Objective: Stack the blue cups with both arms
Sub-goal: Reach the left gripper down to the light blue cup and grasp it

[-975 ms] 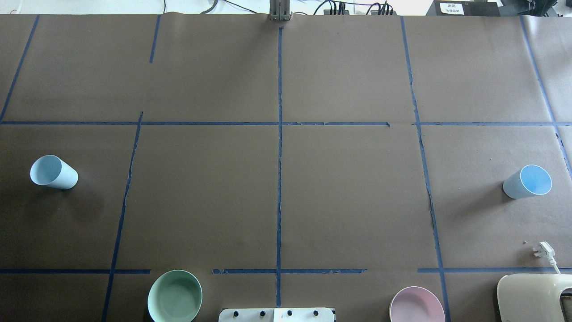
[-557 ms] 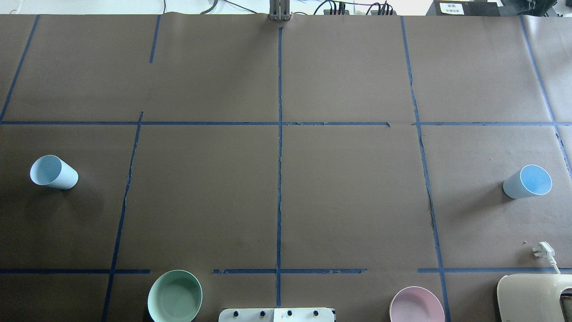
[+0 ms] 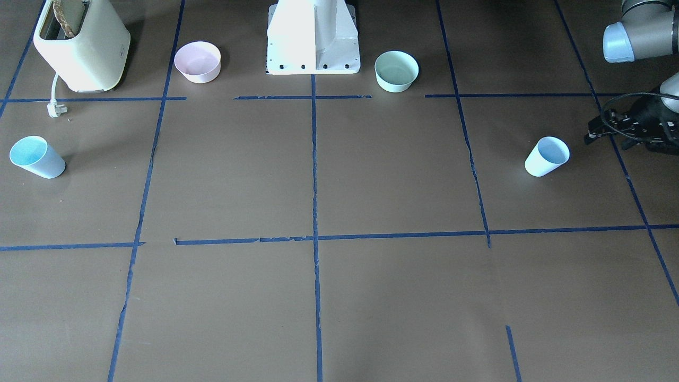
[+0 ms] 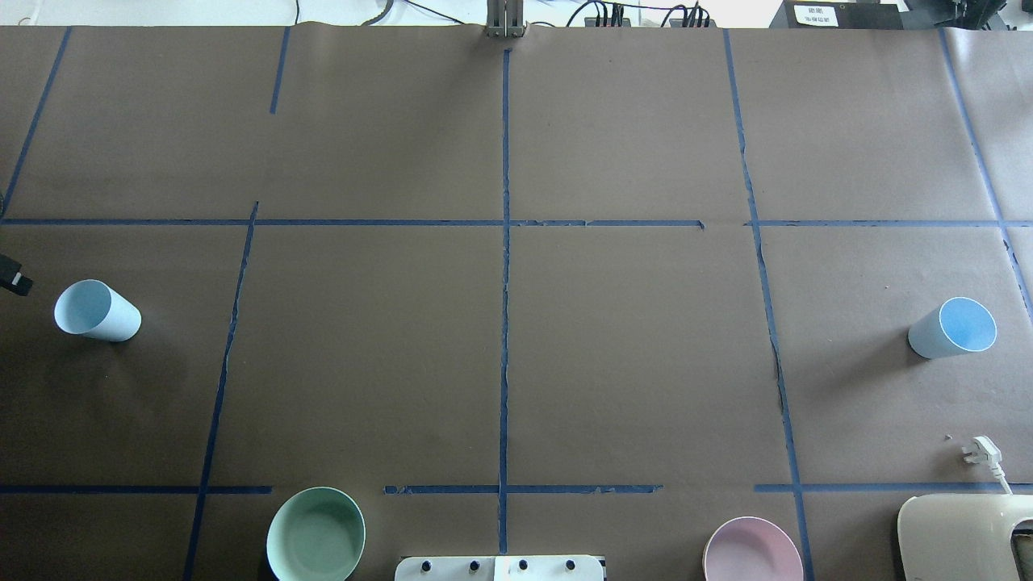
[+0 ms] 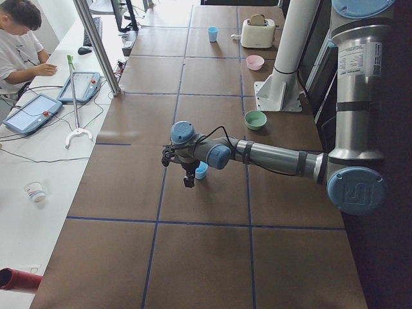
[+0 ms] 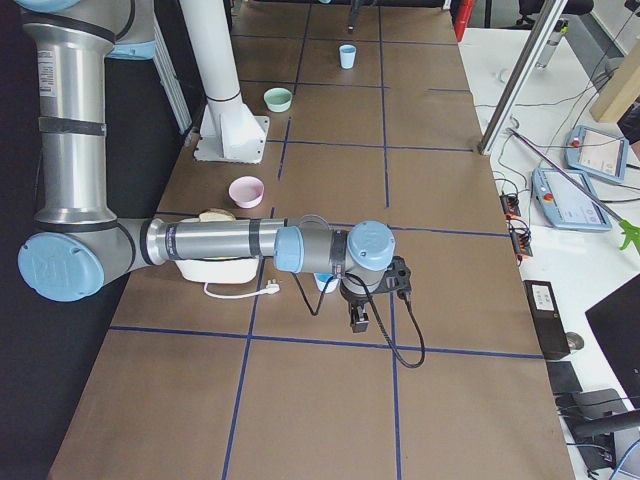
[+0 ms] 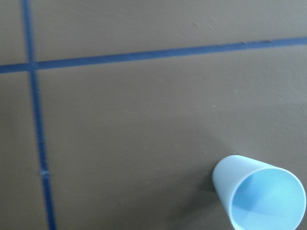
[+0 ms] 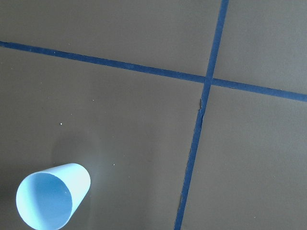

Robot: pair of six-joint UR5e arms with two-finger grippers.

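Two pale blue cups stand upright, far apart. The left cup [image 4: 97, 311] also shows in the front view [image 3: 546, 156] and low in the left wrist view [image 7: 259, 196]. My left gripper [image 3: 591, 133] hovers just outboard of it; only its tip [image 4: 14, 278] enters the overhead view, and I cannot tell whether it is open. The right cup [image 4: 952, 328] also shows in the front view [image 3: 36, 156] and the right wrist view [image 8: 53, 196]. My right gripper [image 6: 358, 318] hangs beside it, seen only from the right side, so I cannot tell its state.
A mint-green bowl [image 4: 315, 534] and a pink bowl [image 4: 752, 550] flank the white pedestal base [image 3: 313, 37]. A cream toaster [image 3: 79, 45] with a loose plug [image 4: 980, 452] stands near the right cup. An operator [image 5: 19, 45] sits beyond the table.
The black tip of my left gripper has come into the overhead view at the left edge, near the left cup. The cups and bowls have not moved.
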